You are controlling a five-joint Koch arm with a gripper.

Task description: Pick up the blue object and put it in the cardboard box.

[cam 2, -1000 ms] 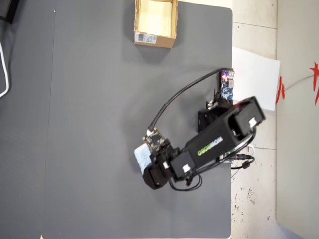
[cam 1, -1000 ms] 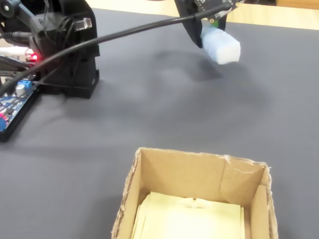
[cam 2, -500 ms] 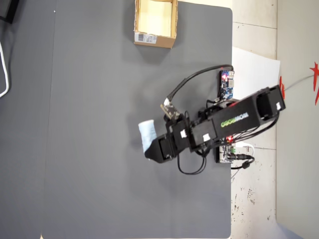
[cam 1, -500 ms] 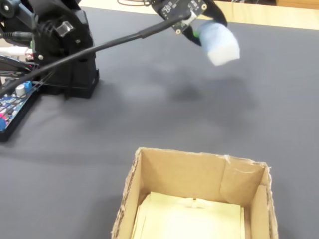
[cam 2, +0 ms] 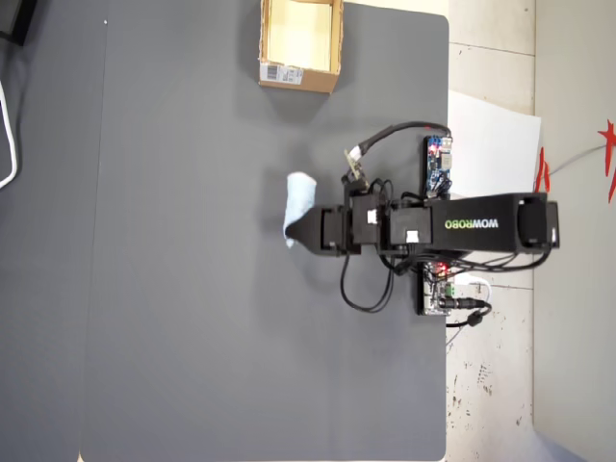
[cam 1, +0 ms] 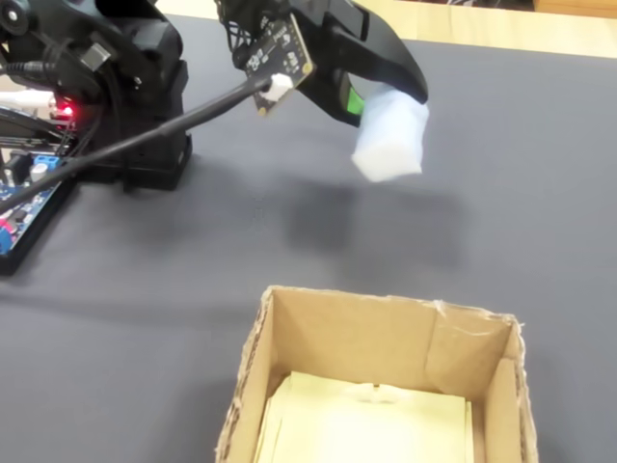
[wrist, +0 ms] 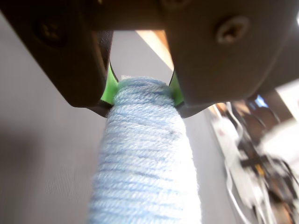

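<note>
The blue object [wrist: 145, 158] is a pale blue, yarn-wound oblong lump, held in the air above the dark table. My gripper [wrist: 140, 91] is shut on its upper end, with green pads pressed against both sides. In the fixed view the blue object [cam 1: 388, 133] hangs from the gripper [cam 1: 371, 96], up and beyond the cardboard box [cam 1: 386, 342], whose open top shows a pale yellowish inside. The overhead view has the blue object [cam 2: 298, 200] mid-table left of the gripper [cam 2: 306, 227], with the cardboard box [cam 2: 298, 73] at the top edge, label facing the arm.
The arm's black base [cam 1: 125, 87] and a blue circuit board [cam 1: 24, 198] sit at the left of the fixed view. A black cable [cam 1: 145, 130] runs from the base to the wrist. White paper [cam 2: 491, 154] lies beside the table at the right.
The arm has swung round with the blue object still held, carrying it toward the cardboard box. In the fixed view it moved left and lower.
</note>
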